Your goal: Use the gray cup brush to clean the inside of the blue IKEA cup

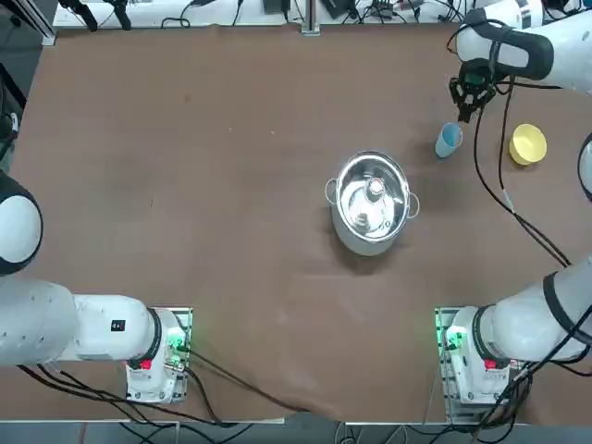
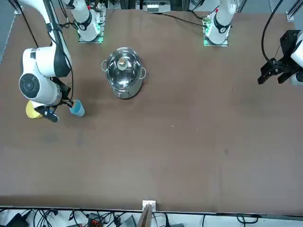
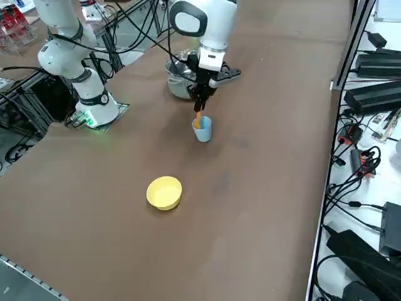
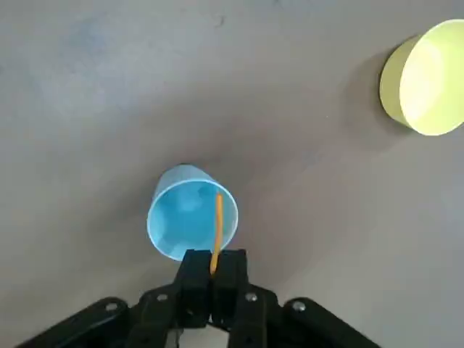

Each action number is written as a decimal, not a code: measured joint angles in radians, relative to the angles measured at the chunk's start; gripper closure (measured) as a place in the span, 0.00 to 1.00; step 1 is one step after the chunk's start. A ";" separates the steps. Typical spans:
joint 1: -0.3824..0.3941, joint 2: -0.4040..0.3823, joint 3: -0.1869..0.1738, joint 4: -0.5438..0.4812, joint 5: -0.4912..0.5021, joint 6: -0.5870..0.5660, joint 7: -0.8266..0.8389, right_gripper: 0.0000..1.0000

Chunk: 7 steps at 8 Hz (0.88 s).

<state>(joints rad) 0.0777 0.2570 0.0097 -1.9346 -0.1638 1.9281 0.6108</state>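
The blue IKEA cup [image 4: 190, 221] stands upright on the brown table, far right in the top view [image 1: 448, 140], near the left in the front view [image 2: 77, 109]. My right gripper [image 4: 213, 270] hovers directly above it, shut on the gray cup brush. Only the brush's thin orange stem [image 4: 217, 230] shows, reaching down from the fingertips into the cup's mouth. The right side view shows the same: the gripper [image 3: 200, 105] over the cup [image 3: 202, 129] with the orange stem [image 3: 198, 120] dipping inside. The brush's lower end is hidden by the cup.
A yellow bowl [image 1: 527, 144] sits to the right of the cup, close to the table's right edge. A steel pot [image 1: 372, 202] with two handles stands in the middle of the table. Cables trail from the right arm across the surface.
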 joint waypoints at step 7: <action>0.027 0.056 0.017 0.065 0.015 0.004 0.071 0.96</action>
<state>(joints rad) 0.1048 0.3127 0.0263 -1.8693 -0.1490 1.9321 0.6813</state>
